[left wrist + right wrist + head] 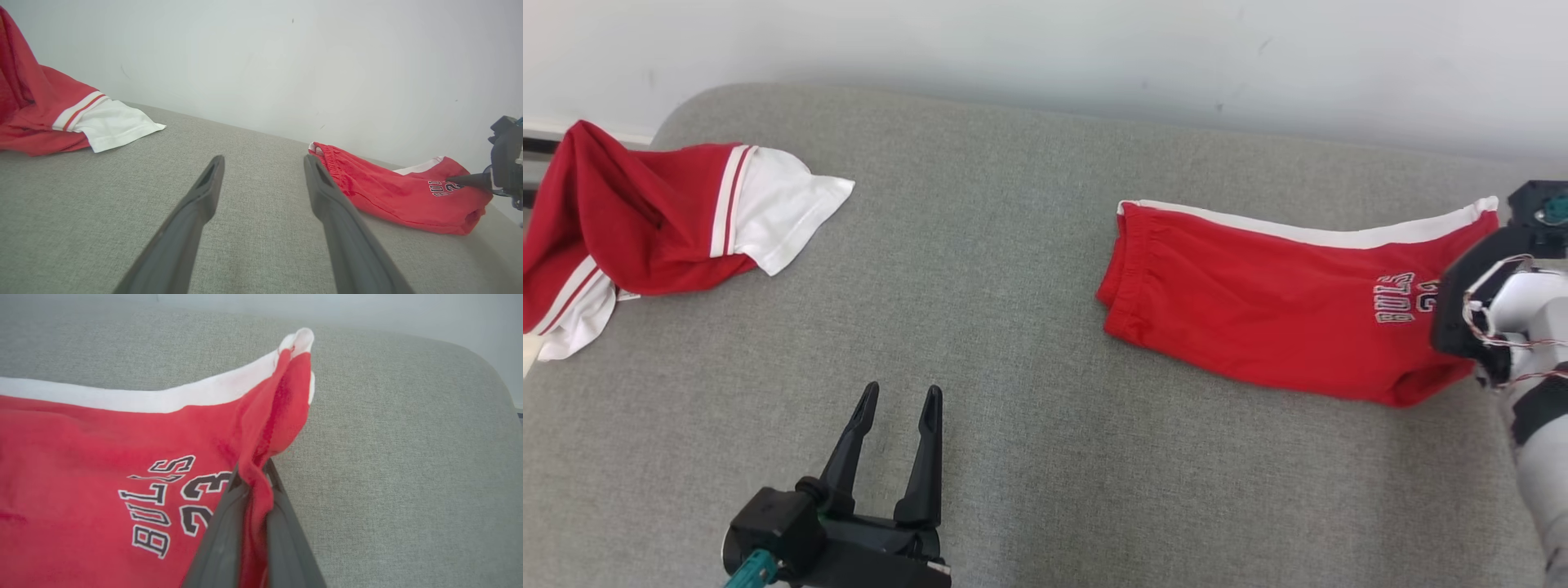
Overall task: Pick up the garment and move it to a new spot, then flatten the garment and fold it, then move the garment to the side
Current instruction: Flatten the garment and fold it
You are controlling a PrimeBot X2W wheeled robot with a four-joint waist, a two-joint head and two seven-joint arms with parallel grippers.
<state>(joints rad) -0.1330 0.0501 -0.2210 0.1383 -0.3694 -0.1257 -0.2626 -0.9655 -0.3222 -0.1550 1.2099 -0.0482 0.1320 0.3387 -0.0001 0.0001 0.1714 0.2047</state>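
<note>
The red shorts (81,437) carry the word "BULLS" in black letters with white outline, and beside it the number 23.

**The Robot's Two Arms**

The left gripper (903,394) has two long dark fingers (182,232) with a slot near each pointy tip. They grow from a black boxy base (849,551). A teal plug (752,570) sticks out at the base's lower left. Far right of the base is a white forearm (1535,314) with a black band (1539,408), a black block (1458,298) and red-and-white wires (1470,317).
</note>
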